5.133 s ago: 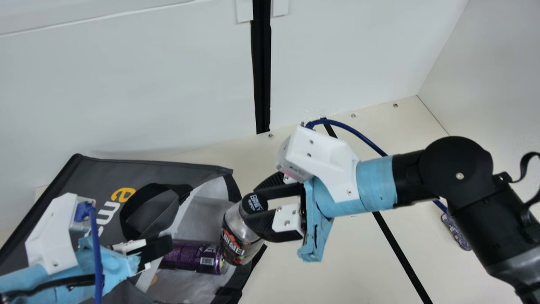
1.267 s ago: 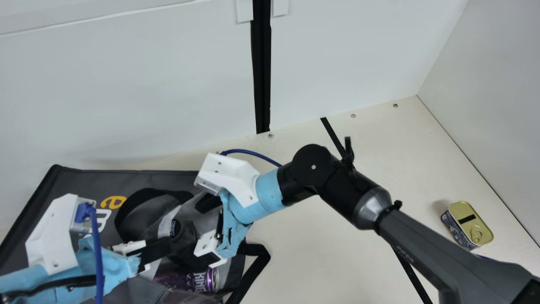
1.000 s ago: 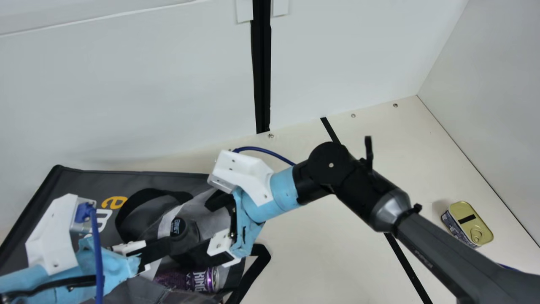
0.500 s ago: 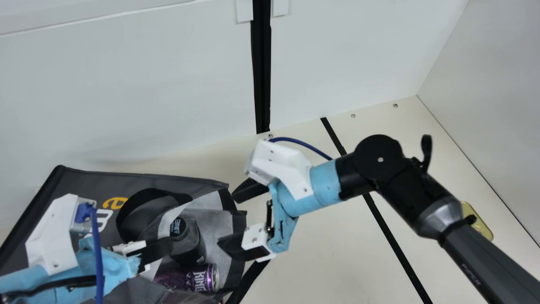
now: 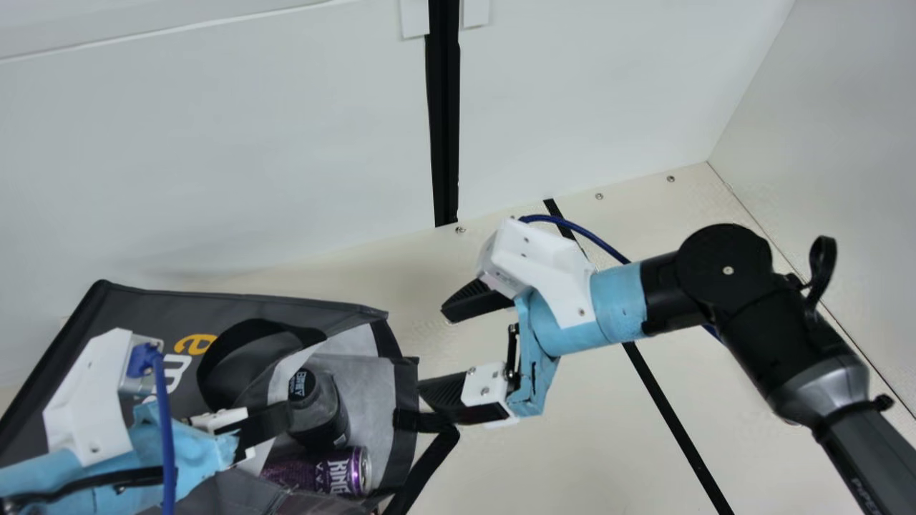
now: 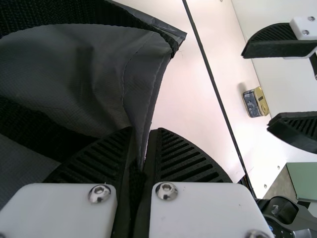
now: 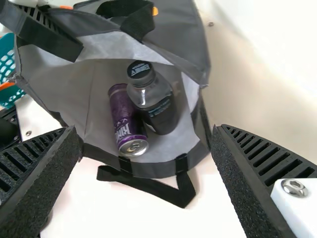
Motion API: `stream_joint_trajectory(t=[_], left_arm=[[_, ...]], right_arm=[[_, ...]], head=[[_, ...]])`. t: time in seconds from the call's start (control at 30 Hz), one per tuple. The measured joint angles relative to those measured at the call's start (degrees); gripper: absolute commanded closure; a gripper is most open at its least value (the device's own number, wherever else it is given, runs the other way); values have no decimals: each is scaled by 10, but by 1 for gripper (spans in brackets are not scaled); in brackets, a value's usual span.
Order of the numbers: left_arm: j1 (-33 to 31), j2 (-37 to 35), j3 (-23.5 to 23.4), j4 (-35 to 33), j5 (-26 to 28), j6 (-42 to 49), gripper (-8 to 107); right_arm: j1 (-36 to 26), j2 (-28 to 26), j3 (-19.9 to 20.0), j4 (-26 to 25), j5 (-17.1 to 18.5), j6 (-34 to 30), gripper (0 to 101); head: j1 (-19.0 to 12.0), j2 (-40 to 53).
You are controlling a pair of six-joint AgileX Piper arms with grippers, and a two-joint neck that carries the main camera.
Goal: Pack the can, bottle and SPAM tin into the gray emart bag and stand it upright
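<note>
Robot work booth, laboratory type: one flat cream desk (image 5: 572, 458) set with small round metal screws (image 5: 600, 196) and crossed by a straight black line (image 5: 669, 415); smooth white upright panels (image 5: 215, 143), one vertical black strip (image 5: 444, 129) among them; two jointed black robot arms (image 5: 724, 261), blue-wrapped, cabled.

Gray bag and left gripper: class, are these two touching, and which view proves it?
Touching. The left wrist view shows the left gripper pinching the gray bag by its edge between both fingers.
</note>
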Motion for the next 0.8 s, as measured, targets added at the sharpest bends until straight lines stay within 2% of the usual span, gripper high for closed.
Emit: stream_joint_trajectory(t=[0.6,0.8], left_arm=[[0,0,0,0,0,0,107],[0,0,0,0,0,0,107]], right_arm=[[-111,-51,3,-41,-1,36,6],[-154,-67,-7,-77,-5,61,6]], head=[[0,0],[0,-1]])
